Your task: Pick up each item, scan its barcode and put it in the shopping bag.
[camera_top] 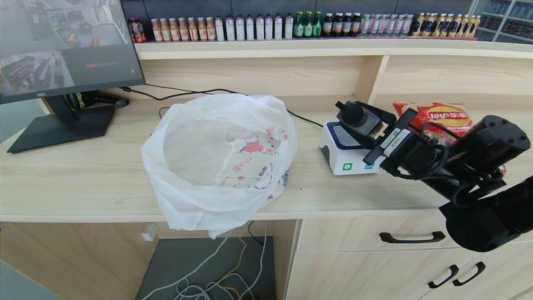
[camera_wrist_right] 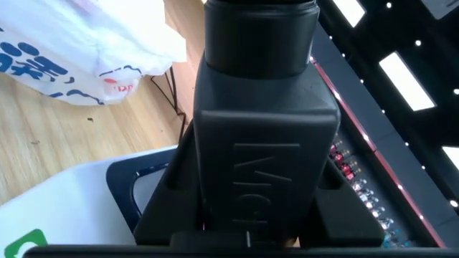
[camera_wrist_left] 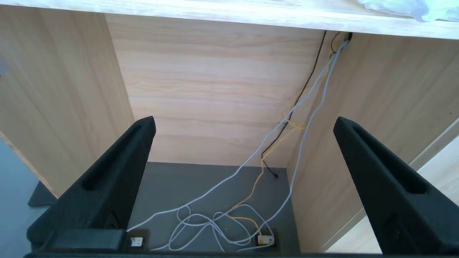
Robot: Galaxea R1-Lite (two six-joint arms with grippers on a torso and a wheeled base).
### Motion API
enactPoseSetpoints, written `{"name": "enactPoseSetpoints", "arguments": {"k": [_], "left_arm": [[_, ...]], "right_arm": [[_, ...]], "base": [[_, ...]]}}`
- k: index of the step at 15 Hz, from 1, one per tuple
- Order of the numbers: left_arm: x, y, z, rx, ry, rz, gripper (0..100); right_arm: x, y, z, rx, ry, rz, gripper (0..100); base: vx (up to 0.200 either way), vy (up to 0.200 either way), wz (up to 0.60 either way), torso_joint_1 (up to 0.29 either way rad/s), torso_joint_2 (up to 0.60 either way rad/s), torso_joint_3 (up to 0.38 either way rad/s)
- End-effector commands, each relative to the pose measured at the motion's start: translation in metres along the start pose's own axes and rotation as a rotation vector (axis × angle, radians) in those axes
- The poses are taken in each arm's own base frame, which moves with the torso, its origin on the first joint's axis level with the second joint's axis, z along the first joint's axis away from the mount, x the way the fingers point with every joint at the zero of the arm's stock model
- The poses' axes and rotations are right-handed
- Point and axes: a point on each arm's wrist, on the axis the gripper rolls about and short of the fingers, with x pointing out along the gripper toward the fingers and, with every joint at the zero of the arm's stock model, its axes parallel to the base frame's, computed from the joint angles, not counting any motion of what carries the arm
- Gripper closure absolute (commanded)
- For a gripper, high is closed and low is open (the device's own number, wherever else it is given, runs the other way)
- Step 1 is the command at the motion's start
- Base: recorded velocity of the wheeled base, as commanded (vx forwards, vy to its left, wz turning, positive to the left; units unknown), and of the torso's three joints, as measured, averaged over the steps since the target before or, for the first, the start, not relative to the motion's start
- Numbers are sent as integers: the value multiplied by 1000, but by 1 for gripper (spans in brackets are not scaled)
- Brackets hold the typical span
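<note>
Down low, the left gripper hangs before the open space under the counter, its fingers spread wide with nothing between them. Loose cables lie on the dark floor beyond it. Up on the counter, the white shopping bag stands open at the front edge, sagging a little over it, with red and blue print showing through its wall. To its right, the right gripper is clamped on a black bottle, held tilted just above the white and blue scanner. Behind the arm lies a red bag of chips. A monitor stands at far left, and a row of bottles lines the top shelf.
</note>
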Motion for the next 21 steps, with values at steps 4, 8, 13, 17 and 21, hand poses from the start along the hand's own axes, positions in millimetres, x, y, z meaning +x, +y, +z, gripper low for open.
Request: {"name": "enactPoseSetpoints", "arguments": {"k": [4, 8, 13, 17, 21], "left_arm": [[0, 0, 0, 0, 0, 2, 0], [0, 0, 0, 0, 0, 0, 0], [0, 0, 0, 0, 0, 2, 0], [0, 0, 0, 0, 0, 2, 0], [0, 0, 0, 0, 0, 0, 0]], "right_arm": [[-2, -3, -2, -3, 7, -6, 100], [-2, 1, -1, 5, 2, 7, 100], [-4, 2, -2, 9, 8, 13, 100], [-3, 2, -2, 9, 11, 11, 100], [-4, -5, 2, 27, 7, -10, 100]], "base": [[0, 0, 0, 0, 0, 0], [0, 0, 0, 0, 0, 0], [0, 0, 0, 0, 0, 0], [0, 0, 0, 0, 0, 0], [0, 0, 0, 0, 0, 0]]}}
